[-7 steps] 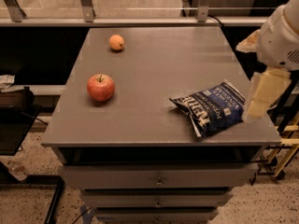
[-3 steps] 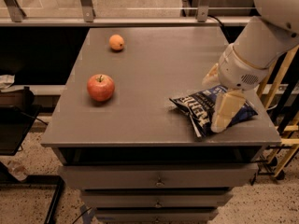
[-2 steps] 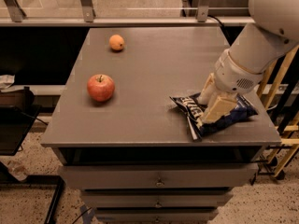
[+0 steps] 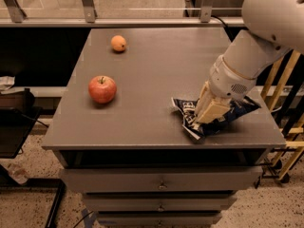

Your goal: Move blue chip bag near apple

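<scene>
A lab-like test area was suggested by a grey counter (image 4: 156, 65) with drawers (image 4: 161, 179), a glass railing (image 4: 88, 4) behind it and speckled flooring (image 4: 28, 208) below. The pincer (image 4: 207, 113) was seen on the blue chip bag (image 4: 240, 110) at the counter's front right.

Grey table (image 4: 152, 75) with a flat matte top and stacked drawers (image 4: 161, 179) beneath, each with a small centre knob. Small orange fruit (image 4: 118, 43) on the far left part of the top, well apart from the gripper (image 4: 203, 118) low at the near right edge. Metal railing posts (image 4: 87, 4) behind. Yellow wooden frame (image 4: 285, 122) just right of the table. Speckled floor (image 4: 28, 208) below; dark furniture (image 4: 14, 127) at left.
</scene>
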You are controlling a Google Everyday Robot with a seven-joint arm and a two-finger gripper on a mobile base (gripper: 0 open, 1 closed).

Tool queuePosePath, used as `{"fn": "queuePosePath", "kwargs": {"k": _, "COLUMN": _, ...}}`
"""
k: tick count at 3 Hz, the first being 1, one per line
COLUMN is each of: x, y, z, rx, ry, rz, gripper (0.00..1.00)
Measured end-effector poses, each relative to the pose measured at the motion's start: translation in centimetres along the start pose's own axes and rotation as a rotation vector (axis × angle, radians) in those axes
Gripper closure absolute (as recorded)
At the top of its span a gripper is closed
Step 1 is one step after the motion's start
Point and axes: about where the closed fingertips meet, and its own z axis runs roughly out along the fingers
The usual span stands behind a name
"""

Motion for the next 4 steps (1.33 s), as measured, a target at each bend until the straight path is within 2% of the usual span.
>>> {"fn": "queuePosePath", "kwargs": {"k": 1, "x": -0.1, "y": 0.0, "z": -0.2, "rx": -0.001, "ry": 0.0, "rz": 0.0, "gripper": 1.0}}
{"fn": "queuePosePath", "kwargs": {"k": 2, "x": -0.1, "y": 0.0, "z": -0.3, "rx": 0.0, "ry": 0.0, "rz": 0.0, "gripper": 1.0}}
{"fn": "queuePosePath", "kwargs": {"k": 3, "x": 0.2, "y": -2.1, "z": -3.8, "rx": 0.087, "ry": 0.01, "rz": 0.006, "gripper": 1.0}}
{"fn": "queuePosePath", "kwargs": {"k": 4, "x": 0.3, "y": -5.1, "z": -9.5, "rx": 0.224, "ry": 0.009, "rz": 0.013, "gripper": 1.0}}
